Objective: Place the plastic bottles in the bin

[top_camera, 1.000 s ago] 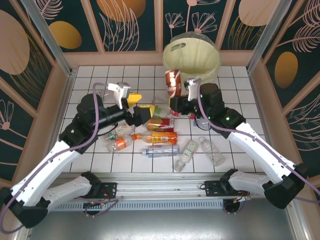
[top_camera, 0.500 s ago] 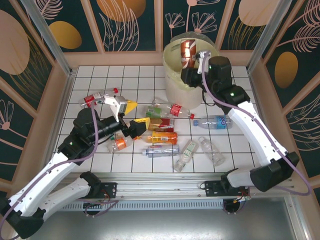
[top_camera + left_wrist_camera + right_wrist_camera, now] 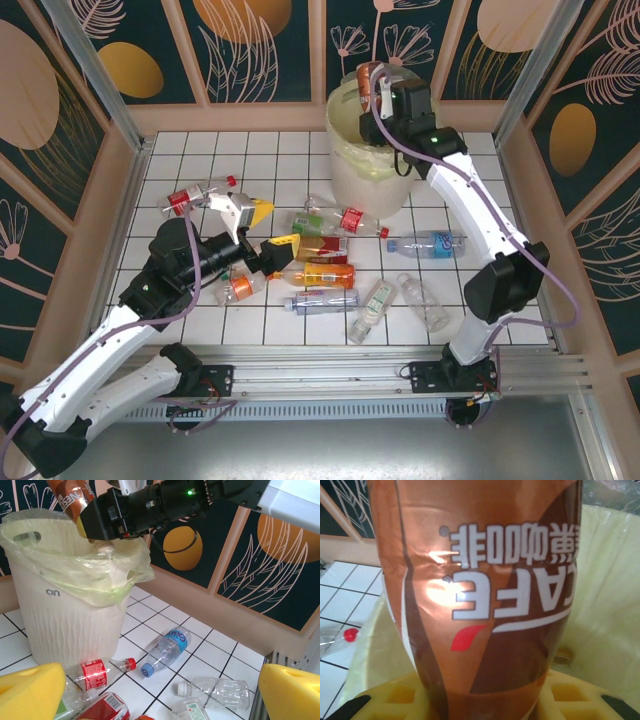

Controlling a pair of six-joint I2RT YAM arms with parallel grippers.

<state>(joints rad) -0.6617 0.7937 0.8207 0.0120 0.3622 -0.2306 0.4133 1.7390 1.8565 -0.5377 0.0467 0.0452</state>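
From above: your right pincer pinches the brown coffee bottle high over the bin, arm stretched far forward. Let go only when it is centred over the liner.

Left wrist: your left pincer is spread, high over the loose bottles on the tabletop.

Right wrist: the bottle's label reads upside down, so the bottle is inverted.

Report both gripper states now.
Left gripper: open, holding nothing.
Right gripper: shut on the brown bottle, above the bin.

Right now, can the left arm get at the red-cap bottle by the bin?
Probably yes: the open left tool faces the bottle just ahead, though other bottles crowd it.
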